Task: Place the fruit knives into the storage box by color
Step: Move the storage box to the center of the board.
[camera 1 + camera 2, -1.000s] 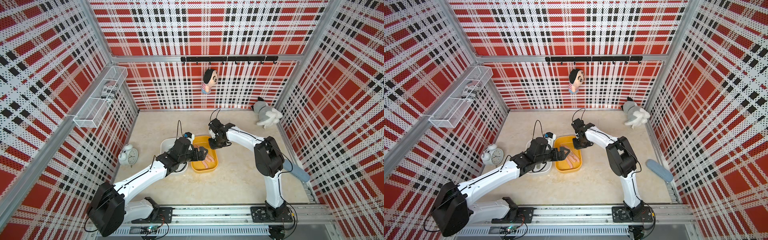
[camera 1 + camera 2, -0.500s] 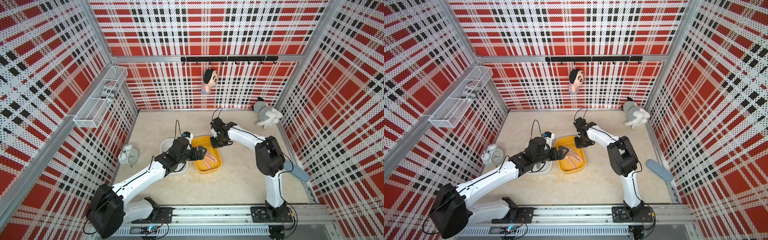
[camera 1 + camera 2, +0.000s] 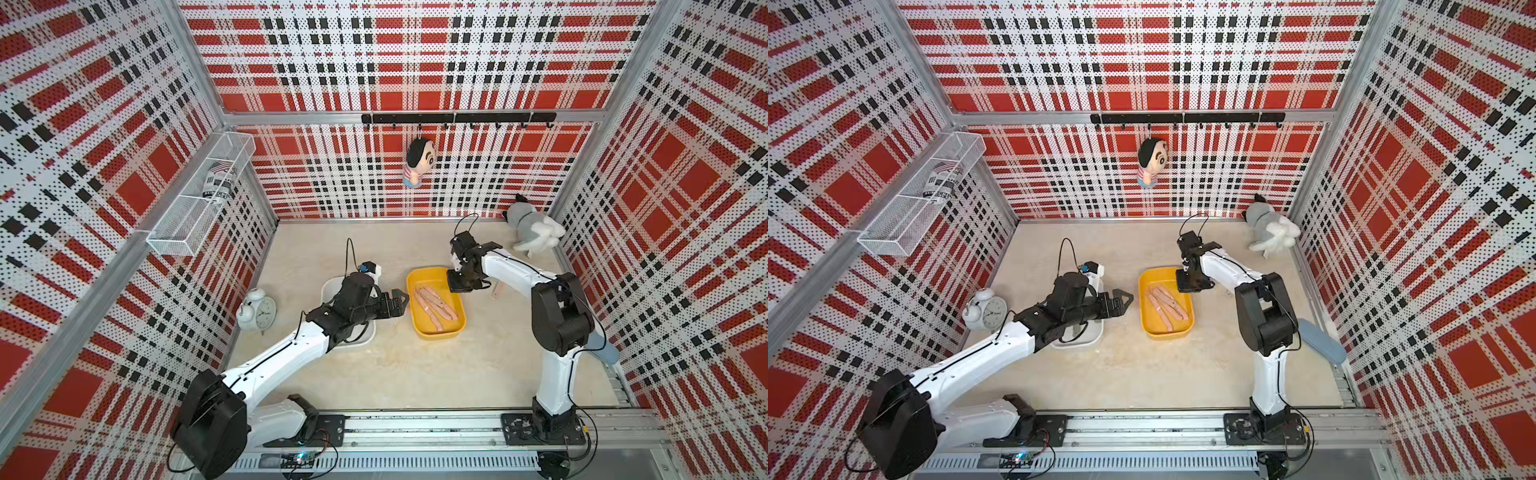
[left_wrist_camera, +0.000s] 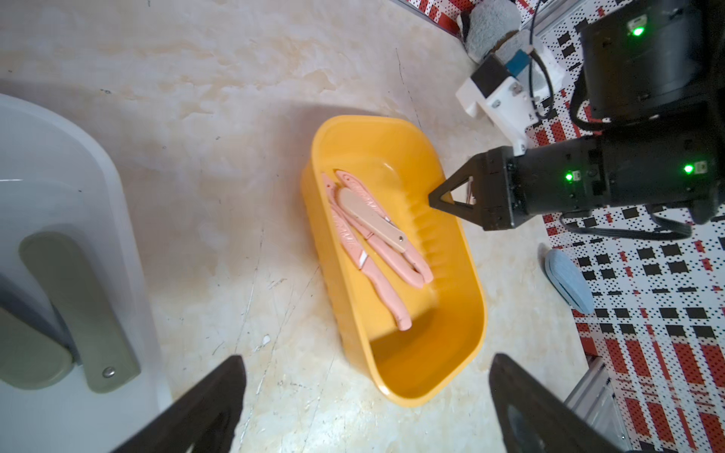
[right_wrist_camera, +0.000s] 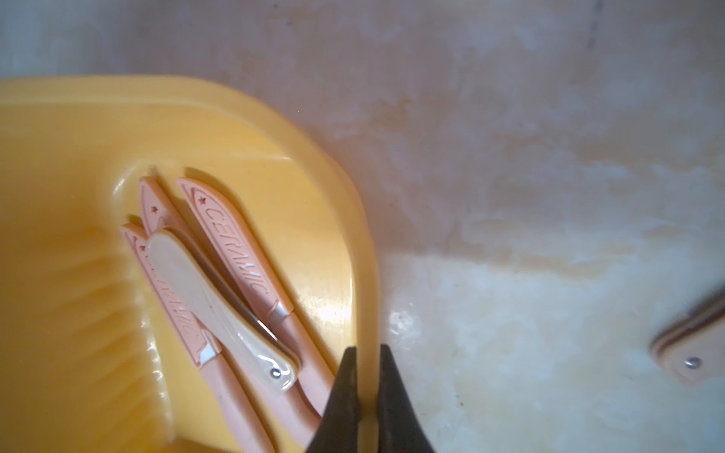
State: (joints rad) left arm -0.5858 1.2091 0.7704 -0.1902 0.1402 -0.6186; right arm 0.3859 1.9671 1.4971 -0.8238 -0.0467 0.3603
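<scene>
The yellow storage box [image 3: 436, 334] [image 3: 1167, 334] holds several salmon-pink fruit knives [image 3: 434, 305] [image 4: 372, 243] [image 5: 235, 251], one of them paler and folded on top. My right gripper [image 3: 455, 286] [image 3: 1183, 286] [image 4: 435, 198] [image 5: 368, 353] is shut on the box's far right rim [image 5: 274, 113]. My left gripper [image 3: 399, 303] [image 3: 1127, 299] [image 4: 367, 361] hangs open and empty between the white box [image 3: 328, 286] [image 4: 129, 235] and the yellow one. Olive-green knives [image 4: 78, 298] lie in the white box. One more pink knife [image 3: 496, 289] [image 5: 694, 353] lies on the table to the right of the yellow box.
An alarm clock [image 3: 257, 309] stands left of the white box. A grey plush toy [image 3: 532, 232] lies at the back right, a blue-grey pad [image 3: 1320, 340] at the right edge. A doll [image 3: 417, 162] hangs on the back wall, a wire basket [image 3: 203, 195] on the left wall.
My right gripper has closed on the yellow box's rim and shifted right, and the box has slid right with it. The left gripper now stands beside the box, no longer over it.
</scene>
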